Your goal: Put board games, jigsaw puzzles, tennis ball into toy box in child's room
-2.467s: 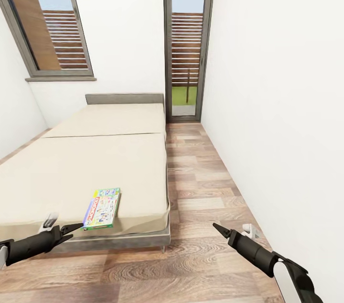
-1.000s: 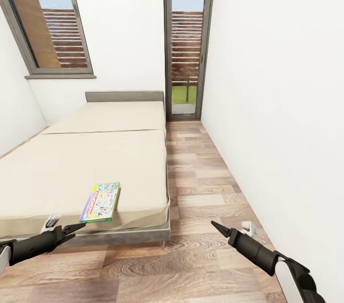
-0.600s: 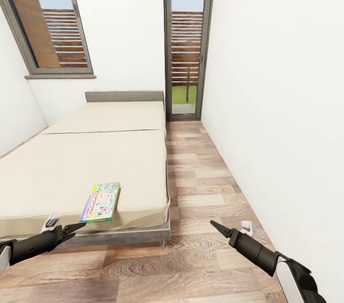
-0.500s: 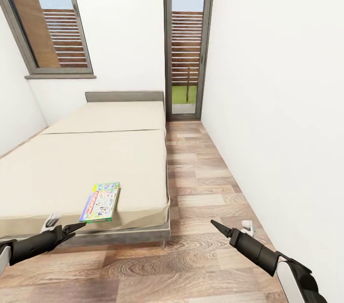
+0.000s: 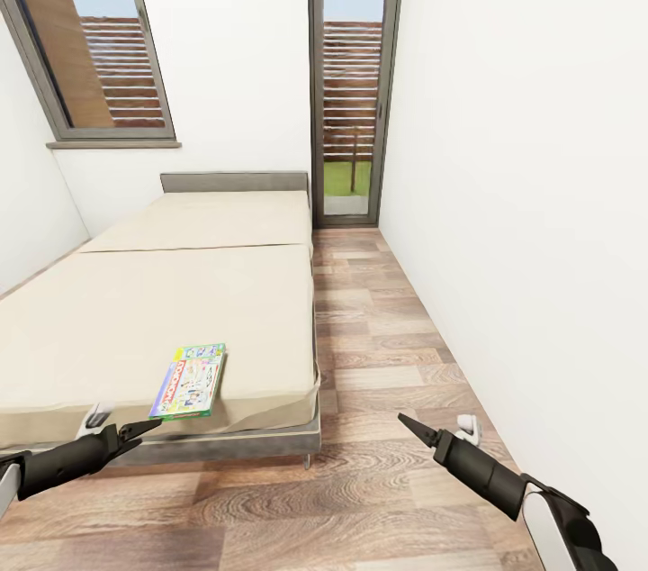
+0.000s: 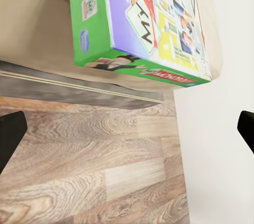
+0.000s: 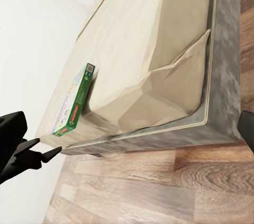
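At bed (image 5: pixel 180 301) corner: board game (image 5: pixel 190 381), left gripper (image 5: pixel 135 432) open and empty.
Rigid, light, flat box; grip overhanging short edge.

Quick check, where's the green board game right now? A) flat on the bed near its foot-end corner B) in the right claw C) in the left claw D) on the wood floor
A: the green board game lies flat on the bed near its foot-end corner, with the left claw just short of it, holding nothing.
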Tool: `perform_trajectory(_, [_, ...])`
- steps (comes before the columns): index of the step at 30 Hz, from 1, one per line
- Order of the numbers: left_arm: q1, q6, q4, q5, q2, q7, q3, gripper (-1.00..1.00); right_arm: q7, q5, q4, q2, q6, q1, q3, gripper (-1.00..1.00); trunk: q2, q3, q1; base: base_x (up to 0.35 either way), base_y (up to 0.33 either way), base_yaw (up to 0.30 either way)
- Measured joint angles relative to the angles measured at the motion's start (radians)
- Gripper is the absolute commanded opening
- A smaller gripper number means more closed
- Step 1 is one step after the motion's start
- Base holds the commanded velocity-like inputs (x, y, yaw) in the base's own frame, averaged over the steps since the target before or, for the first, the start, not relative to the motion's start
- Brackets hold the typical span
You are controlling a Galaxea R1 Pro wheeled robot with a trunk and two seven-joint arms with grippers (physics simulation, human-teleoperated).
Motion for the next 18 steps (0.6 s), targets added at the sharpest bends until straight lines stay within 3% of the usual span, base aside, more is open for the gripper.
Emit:
perform_trajectory(5, [0.000,0.000,0.000,0.000,-0.001,0.000,0.000,1.00,0.005,-0.001,-0.001,-0.001,0.002,0.001,-0.001,1.00,0.000,0.000,0.000,0.000,0.000,0.000])
perform_trajectory(13, [0.000,0.000,0.000,0.000,-0.001,0.000,0.000,1.00,0.100,0.000,-0.002,-0.002,0.004,0.001,-0.016,1.00,0.000,0.000,0.000,0.000,0.000,0.000])
perform_trajectory(18, [0.000,0.000,0.000,0.000,0.000,0.000,0.000,1.00,0.109,0.000,-0.002,-0.002,0.003,0.001,-0.023,1.00,0.000,0.000,0.000,0.000,0.000,0.000])
